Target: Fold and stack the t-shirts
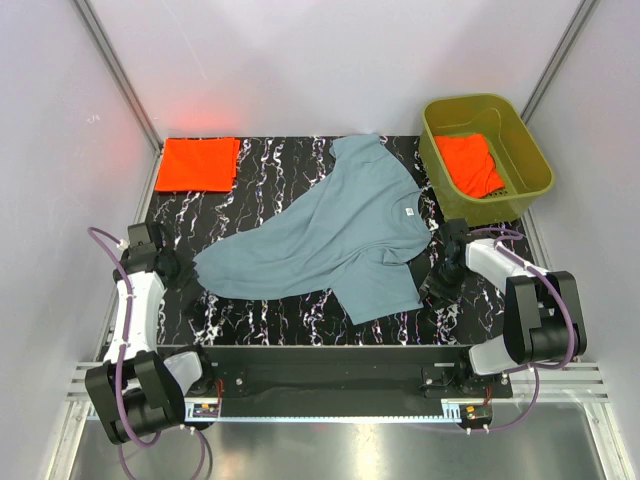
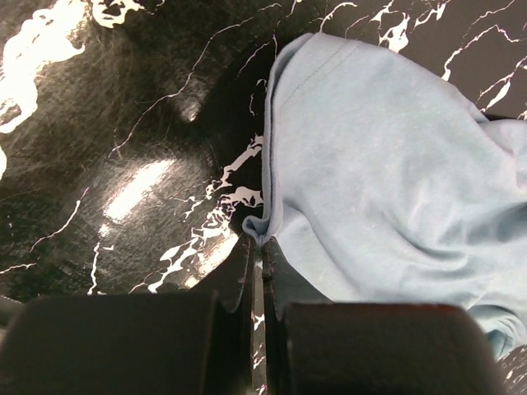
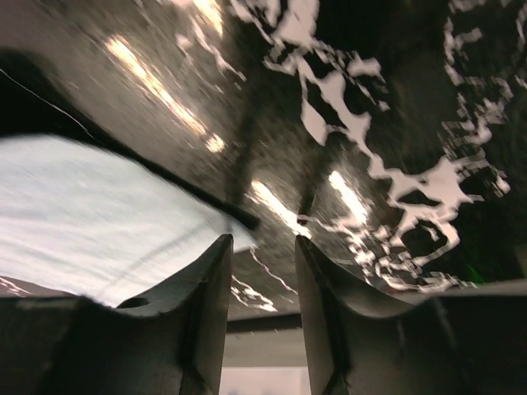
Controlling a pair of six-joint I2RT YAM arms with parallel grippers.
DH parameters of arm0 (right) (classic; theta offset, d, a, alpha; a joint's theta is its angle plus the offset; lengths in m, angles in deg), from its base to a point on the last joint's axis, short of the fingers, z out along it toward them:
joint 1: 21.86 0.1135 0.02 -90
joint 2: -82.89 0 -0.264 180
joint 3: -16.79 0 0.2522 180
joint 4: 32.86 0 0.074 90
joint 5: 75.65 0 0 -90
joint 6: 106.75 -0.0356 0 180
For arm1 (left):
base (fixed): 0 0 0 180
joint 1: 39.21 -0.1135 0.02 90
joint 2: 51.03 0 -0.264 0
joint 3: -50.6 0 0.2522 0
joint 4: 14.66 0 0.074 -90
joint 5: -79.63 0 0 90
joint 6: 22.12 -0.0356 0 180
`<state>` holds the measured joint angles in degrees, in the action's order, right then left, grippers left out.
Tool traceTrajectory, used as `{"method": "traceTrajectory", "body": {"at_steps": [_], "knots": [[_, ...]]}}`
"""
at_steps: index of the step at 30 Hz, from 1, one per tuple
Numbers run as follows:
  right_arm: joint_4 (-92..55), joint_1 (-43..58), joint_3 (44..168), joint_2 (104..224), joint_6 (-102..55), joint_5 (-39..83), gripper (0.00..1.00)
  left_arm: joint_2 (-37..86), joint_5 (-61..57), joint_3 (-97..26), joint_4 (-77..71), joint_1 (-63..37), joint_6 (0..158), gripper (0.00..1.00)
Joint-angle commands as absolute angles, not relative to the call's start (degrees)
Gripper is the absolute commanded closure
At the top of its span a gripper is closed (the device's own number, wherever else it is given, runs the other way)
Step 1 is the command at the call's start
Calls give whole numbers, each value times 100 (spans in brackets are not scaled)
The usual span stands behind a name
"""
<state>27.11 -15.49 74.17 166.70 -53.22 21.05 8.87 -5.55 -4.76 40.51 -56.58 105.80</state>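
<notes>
A large blue-grey t-shirt (image 1: 330, 235) lies spread and partly crumpled across the middle of the black marbled table (image 1: 270, 170). My left gripper (image 1: 188, 272) is shut on the shirt's left hem corner (image 2: 262, 234), low over the table. My right gripper (image 1: 437, 283) is open and empty, just right of the shirt's lower right corner (image 3: 99, 214). A folded orange-red t-shirt (image 1: 197, 163) lies at the back left. Another orange-red t-shirt (image 1: 470, 165) lies crumpled inside the tub.
An olive-green plastic tub (image 1: 487, 155) stands at the back right, on the table's corner. Pale booth walls enclose the table on three sides. A metal rail (image 1: 330, 385) runs along the near edge between the arm bases.
</notes>
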Motion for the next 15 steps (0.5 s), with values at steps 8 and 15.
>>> {"method": "traceTrajectory", "body": {"at_steps": [8, 15], "knots": [[1931, -1518, 7239, 16920, -5595, 2278, 57, 936, -334, -578, 3760, -5688, 10436, 100], [2027, -1342, 7326, 16973, -5630, 2252, 57, 936, -351, -570, 3716, -5696, 10453, 100]]}}
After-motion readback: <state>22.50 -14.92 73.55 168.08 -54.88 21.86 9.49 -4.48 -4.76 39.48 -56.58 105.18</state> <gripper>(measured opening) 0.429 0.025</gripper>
